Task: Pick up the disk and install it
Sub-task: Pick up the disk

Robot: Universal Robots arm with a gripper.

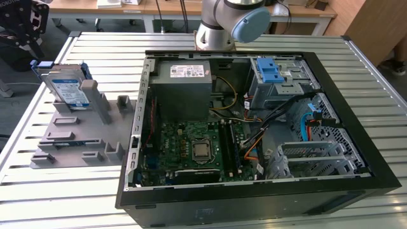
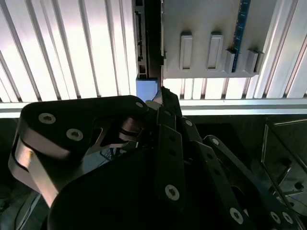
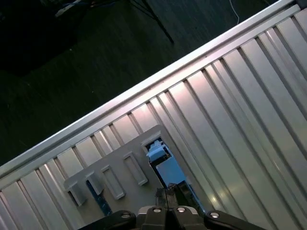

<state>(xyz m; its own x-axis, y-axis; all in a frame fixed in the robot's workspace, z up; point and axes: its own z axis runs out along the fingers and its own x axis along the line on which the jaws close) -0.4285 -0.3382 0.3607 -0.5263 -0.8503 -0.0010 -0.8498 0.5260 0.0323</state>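
Exterior view: the disk [image 1: 66, 88] stands upright in a grey holder [image 1: 76, 131] on the counter [image 1: 38, 191], beside the open computer case [image 1: 254, 119]. Second wrist view: the tool [image 2: 164, 98] looks pressed together and empty, with the disk [image 2: 146, 88] just beyond its tips. First wrist view: the disk [image 3: 162, 165] sits below the tool [image 3: 168, 195]. Lowered unspread, the tips would likely strike the disk's top edge. An off-centre pinch could jam it in its slot.

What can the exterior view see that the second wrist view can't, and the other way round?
Exterior view: the open computer case with its motherboard, and the arm. Second wrist view: the gripper close up. Both: the disk standing in the grey holder on the slatted table.
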